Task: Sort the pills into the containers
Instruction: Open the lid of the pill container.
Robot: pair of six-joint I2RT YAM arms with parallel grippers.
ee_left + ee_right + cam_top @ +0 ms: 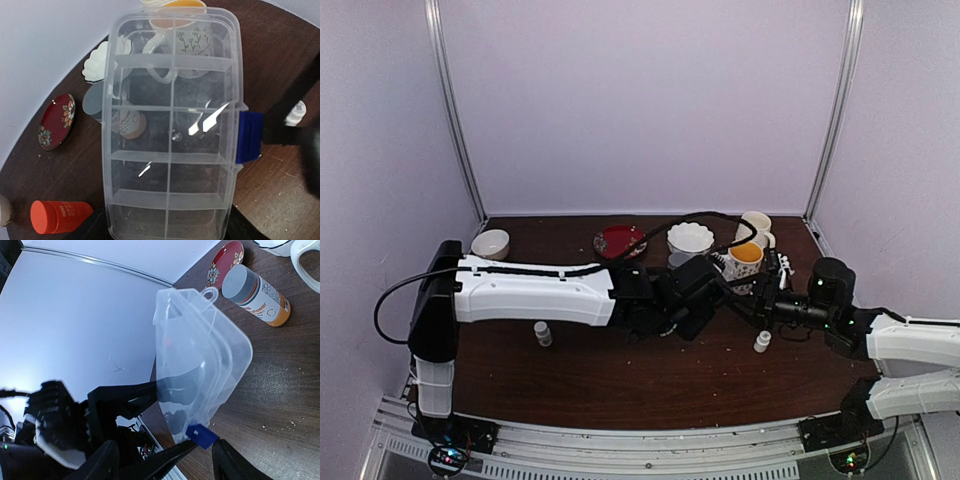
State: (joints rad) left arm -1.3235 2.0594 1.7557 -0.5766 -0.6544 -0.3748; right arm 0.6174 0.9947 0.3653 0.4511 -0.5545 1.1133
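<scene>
Aloft, left gripper (167, 227) clamps the organiser box (170, 135) edges; right gripper (167, 462) gapes beside its latch (201, 435).

We read partial word "...power" on white label of grey-capped amber bottle (260, 296); remainder blurred. Label print on orange cylindrical bottle (61, 216) illegible.

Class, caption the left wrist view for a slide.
Clear organiser box fills the view, blue latch at right, orange bottle lower left.

Dark brown wooden tabletop (620, 380) I work over, round red floral plate (619, 240), white scalloped bowl (690, 238), small cream bowl (491, 243) far left, grey-capped amber bottle (257, 296) and orange bottle (60, 216) standing upright.
</scene>
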